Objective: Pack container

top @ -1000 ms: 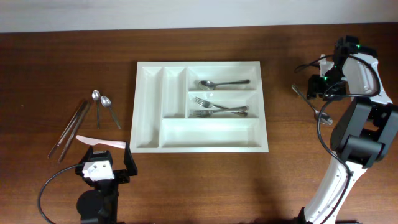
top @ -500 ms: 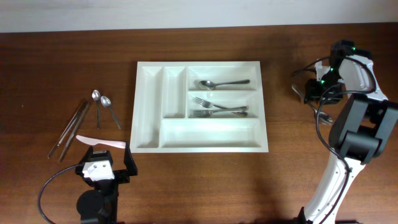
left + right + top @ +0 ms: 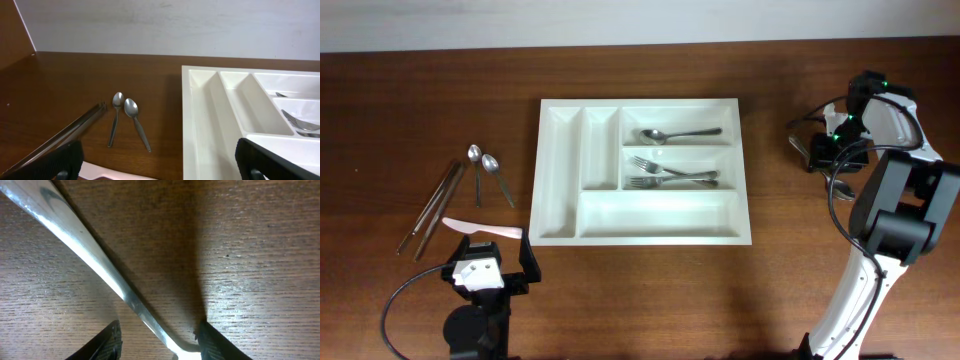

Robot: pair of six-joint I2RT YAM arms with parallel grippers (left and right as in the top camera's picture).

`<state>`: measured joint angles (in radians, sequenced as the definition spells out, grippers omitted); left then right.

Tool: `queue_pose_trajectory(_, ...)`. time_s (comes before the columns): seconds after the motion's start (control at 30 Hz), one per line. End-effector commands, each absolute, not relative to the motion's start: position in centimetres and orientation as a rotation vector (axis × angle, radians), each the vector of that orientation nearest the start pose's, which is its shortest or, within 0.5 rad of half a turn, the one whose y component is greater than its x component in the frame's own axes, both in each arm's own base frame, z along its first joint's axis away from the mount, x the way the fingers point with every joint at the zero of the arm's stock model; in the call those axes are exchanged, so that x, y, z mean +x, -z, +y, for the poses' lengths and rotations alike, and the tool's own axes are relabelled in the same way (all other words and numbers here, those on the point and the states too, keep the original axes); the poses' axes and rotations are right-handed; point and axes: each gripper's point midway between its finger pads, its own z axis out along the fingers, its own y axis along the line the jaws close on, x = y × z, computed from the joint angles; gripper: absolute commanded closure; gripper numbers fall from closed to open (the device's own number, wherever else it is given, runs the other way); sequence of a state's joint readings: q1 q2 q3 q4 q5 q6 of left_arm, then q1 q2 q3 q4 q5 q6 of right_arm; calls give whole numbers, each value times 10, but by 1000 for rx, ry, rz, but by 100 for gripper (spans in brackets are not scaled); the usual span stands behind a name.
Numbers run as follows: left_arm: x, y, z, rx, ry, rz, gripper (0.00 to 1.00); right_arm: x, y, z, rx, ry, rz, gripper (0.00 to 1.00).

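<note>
Right gripper [image 3: 157, 330] is down low over the wooden table [image 3: 780, 280], fingers [image 3: 107, 340] apart and straddling a slim metal handle [image 3: 90, 255]. The handle runs slantwise between them. There's bare wood showing between it and one finger, while the other finger sits right at its end, so the jaws are open around it, not clamped on it. From overhead, that handle belongs to a piece of cutlery lying flat near the table's right edge, mostly hidden under the arm.

The left gripper [image 3: 157, 150] hangs at the near edge of the table, jaws spread wide with nothing between them. Just ahead of it lies a pale pink plastic knife [image 3: 480, 229]. Beyond that are two long metal sticks [image 3: 430, 210] lying side by side on a slant, and next to them two small spoons [image 3: 473, 160], bowls pointing away from the robot.

And the container [image 3: 640, 240]: the big white cutlery tray sits flat in the middle of the table, between the two arms and well apart from the right gripper. A spoon [image 3: 678, 133] lies in its top long compartment. Two forks [image 3: 670, 177] lie together in the compartment just below, tines toward the narrow upright slots. The left wrist camera sees the tray's left side, just to the right of that gripper.
</note>
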<state>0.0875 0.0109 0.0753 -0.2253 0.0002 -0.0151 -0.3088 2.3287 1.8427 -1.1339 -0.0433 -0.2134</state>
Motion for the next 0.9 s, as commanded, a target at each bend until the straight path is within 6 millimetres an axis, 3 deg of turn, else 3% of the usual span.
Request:
queue_pose_trajectory(0.0,238,-151,23,-84,-73,1730,1,389,33,-113,165,-156,3274,52)
queue_pose_trajectory(0.17,238,-151,23,-84,-73,1730,1,385,38,-112,184,-163,3281,63)
queue_pose_trajectory(0.33,238,-151,23,-84,-73,1730,1,389,38,-108,166,-165,3269,66)
queue_pose_trajectory(0.43,238,-151,23,-84,-73,1730,1,394,38,-102,150,-181,3254,76)
queue_pose_trajectory(0.87,238,-151,23,-84,-73,1730,1,413,40,-82,106,-151,3206,89)
